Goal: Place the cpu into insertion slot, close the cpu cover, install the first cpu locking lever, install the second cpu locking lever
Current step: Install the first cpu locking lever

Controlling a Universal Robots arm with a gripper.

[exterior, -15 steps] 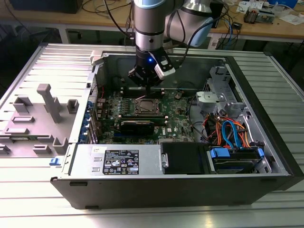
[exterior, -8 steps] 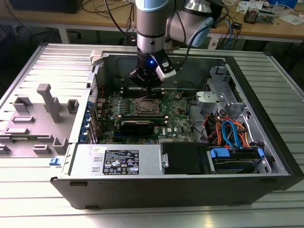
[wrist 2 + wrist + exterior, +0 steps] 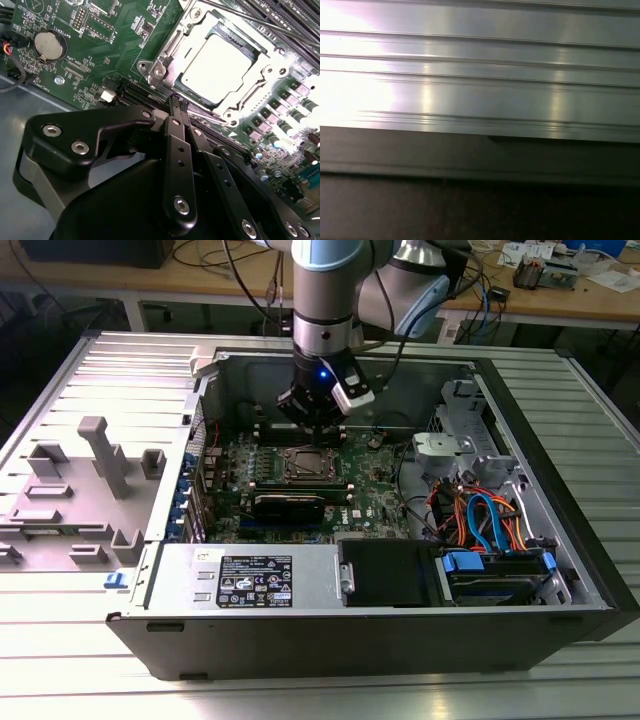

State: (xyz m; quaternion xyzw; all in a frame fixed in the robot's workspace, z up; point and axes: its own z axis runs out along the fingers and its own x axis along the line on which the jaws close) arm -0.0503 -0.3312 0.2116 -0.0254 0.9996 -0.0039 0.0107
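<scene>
The cpu [image 3: 217, 67] lies flat in the insertion slot [image 3: 159, 71], its dull silver top brightly lit. The cpu cover [image 3: 184, 44], a silver frame plate, lies down around it. My gripper [image 3: 176, 100] is shut, with the black fingers pressed together and nothing between them. Its tips sit right at the slot's near edge. In the exterior view the gripper [image 3: 318, 428] hangs straight down inside the open computer case, just behind the cpu [image 3: 303, 464] on the green board. A thin metal rod [image 3: 250, 17] runs along the slot's far side.
A coin battery [image 3: 50, 45] and long memory slots [image 3: 295, 15] flank the socket. The power supply [image 3: 250, 575] fills the case front, and a drive bay with orange and blue cables [image 3: 490, 520] stands at the exterior view's right. A grey plastic fixture [image 3: 100, 455] rests outside at its left.
</scene>
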